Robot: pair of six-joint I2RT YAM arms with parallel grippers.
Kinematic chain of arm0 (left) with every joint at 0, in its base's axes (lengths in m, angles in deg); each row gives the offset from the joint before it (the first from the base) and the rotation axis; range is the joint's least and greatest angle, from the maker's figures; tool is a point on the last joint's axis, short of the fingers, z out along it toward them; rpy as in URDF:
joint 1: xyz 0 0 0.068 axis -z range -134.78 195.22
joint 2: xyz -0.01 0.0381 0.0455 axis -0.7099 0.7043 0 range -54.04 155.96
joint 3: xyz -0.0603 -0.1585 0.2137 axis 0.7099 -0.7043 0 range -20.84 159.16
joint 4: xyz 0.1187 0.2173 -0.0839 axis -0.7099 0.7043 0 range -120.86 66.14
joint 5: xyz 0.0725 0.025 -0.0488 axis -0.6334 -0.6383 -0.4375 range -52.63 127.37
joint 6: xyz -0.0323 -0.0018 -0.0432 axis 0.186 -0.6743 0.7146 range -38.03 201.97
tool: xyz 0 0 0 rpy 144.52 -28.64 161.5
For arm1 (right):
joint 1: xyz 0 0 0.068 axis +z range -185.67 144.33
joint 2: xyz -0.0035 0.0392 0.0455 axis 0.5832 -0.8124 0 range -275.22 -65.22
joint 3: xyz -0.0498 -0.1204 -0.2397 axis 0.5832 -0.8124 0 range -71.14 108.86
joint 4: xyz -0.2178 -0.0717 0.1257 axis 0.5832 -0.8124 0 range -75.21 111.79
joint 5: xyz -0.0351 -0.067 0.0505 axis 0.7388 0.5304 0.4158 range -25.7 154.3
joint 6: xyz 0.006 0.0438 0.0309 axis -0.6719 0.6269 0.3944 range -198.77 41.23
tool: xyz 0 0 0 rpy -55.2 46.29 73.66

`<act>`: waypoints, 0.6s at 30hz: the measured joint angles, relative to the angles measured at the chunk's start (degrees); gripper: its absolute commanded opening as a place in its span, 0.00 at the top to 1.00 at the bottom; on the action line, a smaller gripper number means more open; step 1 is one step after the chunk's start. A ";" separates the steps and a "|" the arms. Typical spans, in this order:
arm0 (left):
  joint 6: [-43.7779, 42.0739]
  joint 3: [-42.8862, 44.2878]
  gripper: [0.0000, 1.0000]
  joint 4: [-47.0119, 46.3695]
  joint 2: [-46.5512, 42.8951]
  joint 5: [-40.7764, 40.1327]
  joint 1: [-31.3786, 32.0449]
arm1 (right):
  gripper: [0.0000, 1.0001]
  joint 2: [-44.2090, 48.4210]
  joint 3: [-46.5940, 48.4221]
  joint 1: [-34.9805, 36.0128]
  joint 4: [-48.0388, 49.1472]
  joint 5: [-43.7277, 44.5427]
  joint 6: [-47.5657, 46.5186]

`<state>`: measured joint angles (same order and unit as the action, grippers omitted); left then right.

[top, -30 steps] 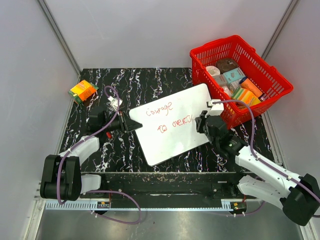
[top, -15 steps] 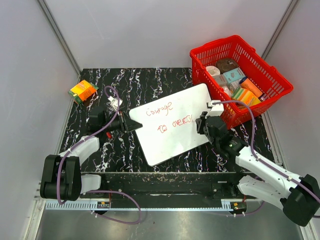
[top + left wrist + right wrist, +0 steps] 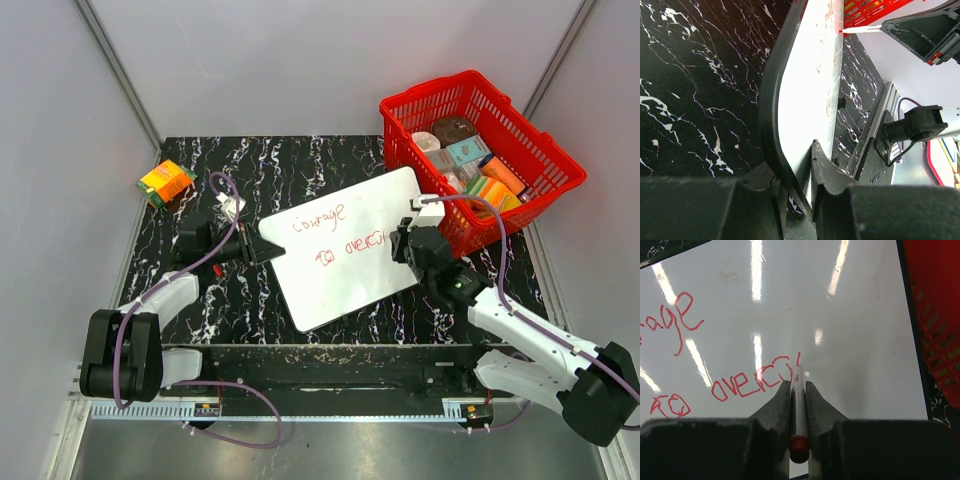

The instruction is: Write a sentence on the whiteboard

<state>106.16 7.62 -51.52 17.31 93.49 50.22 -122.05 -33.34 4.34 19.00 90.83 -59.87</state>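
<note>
Right wrist: right jaws clamp marker (image 3: 799, 410), tip on whiteboard (image 3: 850, 340) | left jaws pinch whiteboard edge

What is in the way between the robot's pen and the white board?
Nothing visible. The right gripper is shut on the pen, and the pen's tip sits right at the board, just past the red words. The left gripper pinches the board's edge, away from the writing spot.
</note>
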 measured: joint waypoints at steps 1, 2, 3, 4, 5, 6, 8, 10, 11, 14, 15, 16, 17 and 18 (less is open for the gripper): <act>0.00 0.00 1.00 0.00 0.00 -0.02 0.00 | 1.00 -0.15 0.13 0.00 0.00 0.11 -0.04; -0.02 0.00 1.00 0.00 0.00 -0.02 0.00 | 1.00 -0.24 0.15 0.00 0.04 0.33 -0.07; -0.02 0.00 1.00 0.00 0.00 -0.02 0.00 | 1.00 -0.26 0.15 0.00 0.09 0.57 -0.09; -0.02 0.00 1.00 0.00 0.00 -0.02 0.02 | 1.00 -0.26 0.15 0.00 0.09 0.85 -0.11; -0.07 0.00 1.00 -0.02 0.00 -0.02 0.04 | 1.00 -0.26 0.15 0.00 0.09 1.05 -0.11; -0.09 0.00 1.00 -0.02 0.00 -0.02 0.04 | 1.00 -0.26 0.15 0.00 0.11 1.18 -0.17; -0.17 0.00 1.00 -0.02 0.00 -0.02 0.07 | 1.00 -0.28 0.15 0.00 0.11 1.53 -0.22; -0.20 0.00 1.00 -0.07 0.00 -0.04 0.09 | 1.00 -0.33 0.15 -0.02 0.15 1.92 -0.24; -0.20 0.00 1.00 -0.09 0.00 -0.04 0.11 | 1.00 -0.33 0.15 -0.02 0.15 2.10 -0.26; -0.22 0.00 1.00 -0.20 0.00 -0.04 0.17 | 1.00 -0.35 0.15 -0.11 0.33 2.75 -0.46; -0.22 0.00 1.00 -0.24 0.00 -0.04 0.20 | 1.00 -0.35 0.15 -0.15 0.52 2.84 -0.50; -0.22 0.00 1.00 -0.33 0.00 -0.04 0.22 | 1.00 -0.37 0.17 -0.22 0.83 2.91 -0.59; -0.22 0.00 1.00 -0.35 0.00 -0.04 0.24 | 1.00 -0.44 0.15 -0.26 1.16 2.91 -0.66; -0.22 0.00 1.00 -0.37 0.00 -0.04 0.26 | 1.00 -0.50 0.15 -0.33 1.31 2.91 -0.66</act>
<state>105.94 7.62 -51.89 17.31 93.45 50.48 -122.56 -33.19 4.01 20.32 93.73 -60.53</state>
